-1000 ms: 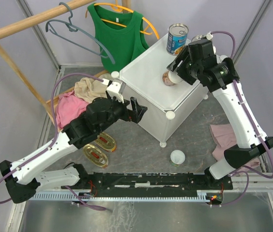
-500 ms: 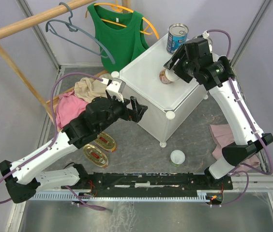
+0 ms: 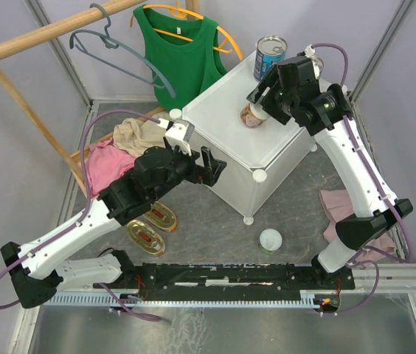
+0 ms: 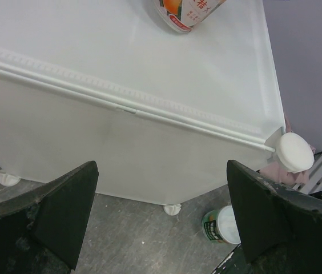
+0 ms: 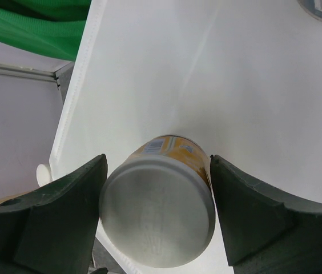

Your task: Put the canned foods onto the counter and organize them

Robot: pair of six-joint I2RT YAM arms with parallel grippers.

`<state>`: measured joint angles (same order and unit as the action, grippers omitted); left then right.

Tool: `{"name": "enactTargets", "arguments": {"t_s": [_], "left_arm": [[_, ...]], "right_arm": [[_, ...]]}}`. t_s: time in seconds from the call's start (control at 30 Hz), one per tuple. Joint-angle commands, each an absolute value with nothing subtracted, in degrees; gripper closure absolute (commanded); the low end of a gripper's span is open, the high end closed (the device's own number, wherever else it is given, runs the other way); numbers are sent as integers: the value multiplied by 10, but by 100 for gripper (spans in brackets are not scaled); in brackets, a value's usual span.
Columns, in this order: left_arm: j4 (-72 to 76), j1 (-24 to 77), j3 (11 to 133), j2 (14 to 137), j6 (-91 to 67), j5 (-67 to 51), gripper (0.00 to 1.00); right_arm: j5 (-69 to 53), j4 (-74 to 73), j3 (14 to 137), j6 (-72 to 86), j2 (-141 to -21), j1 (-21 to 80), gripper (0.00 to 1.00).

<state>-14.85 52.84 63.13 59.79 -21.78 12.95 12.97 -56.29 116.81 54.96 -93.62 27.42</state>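
Grey tabletop (image 3: 296,192), white counter (image 3: 219,125) mid-scene. Near: left gripper (image 4: 161,165) splayed wide, empty, facing counter front. Farther, on counter top: small can (image 3: 250,116) straddled by right gripper (image 5: 156,171), flat end toward wrist; clamped or loosened, cannot tell.

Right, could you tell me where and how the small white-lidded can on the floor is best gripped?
The small can stands upright, lid up, with bare floor around it and the counter behind. So it is probably best taken by its round side wall just below the lid, coming straight down from above with the jaws across its width.
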Motion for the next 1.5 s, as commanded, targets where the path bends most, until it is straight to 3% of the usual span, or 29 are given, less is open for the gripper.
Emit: {"name": "enactTargets", "arguments": {"t_s": [0.0, 0.8, 1.47], "left_arm": [[-121, 530, 660, 600, -196, 128, 1], [-164, 529, 719, 634, -189, 151, 1], [-125, 530, 744, 679, -135, 168, 1]], "right_arm": [[140, -565, 1189, 535, -949, 280, 19], [170, -528, 1130, 479, -930, 285, 10], [133, -467, 1083, 397, -890, 293, 9]]}}
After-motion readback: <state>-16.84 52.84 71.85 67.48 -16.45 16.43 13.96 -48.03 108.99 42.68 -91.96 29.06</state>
